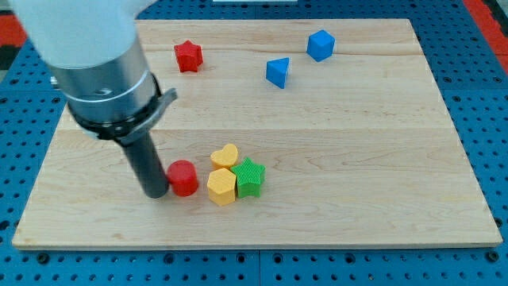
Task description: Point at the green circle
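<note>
No green circle shows in the camera view; the only green block is a green star below the board's middle. It touches a yellow hexagon on its left and a yellow heart above that. A red cylinder stands left of the yellow blocks. My tip rests on the board right beside the red cylinder's left side, touching or nearly touching it. The arm's body hides the board's upper left part.
A red star lies near the view's top, left of centre. A blue triangle and a blue cube lie at the upper right. The wooden board sits on a blue perforated table.
</note>
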`<state>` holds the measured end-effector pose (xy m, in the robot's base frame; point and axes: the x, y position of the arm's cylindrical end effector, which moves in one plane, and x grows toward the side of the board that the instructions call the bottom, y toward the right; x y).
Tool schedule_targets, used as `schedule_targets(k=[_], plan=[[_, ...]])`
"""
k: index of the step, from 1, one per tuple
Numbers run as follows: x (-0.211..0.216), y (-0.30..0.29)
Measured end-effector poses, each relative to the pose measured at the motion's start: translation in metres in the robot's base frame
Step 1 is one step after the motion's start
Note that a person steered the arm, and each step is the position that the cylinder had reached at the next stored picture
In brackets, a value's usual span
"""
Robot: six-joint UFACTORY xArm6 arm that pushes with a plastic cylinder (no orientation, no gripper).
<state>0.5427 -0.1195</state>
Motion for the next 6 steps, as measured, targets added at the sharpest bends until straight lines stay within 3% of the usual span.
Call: schedule_targets(k=[2, 4, 6], plan=[[-0.007, -0.005], [-0.057, -0.109], [-0.179, -0.155]])
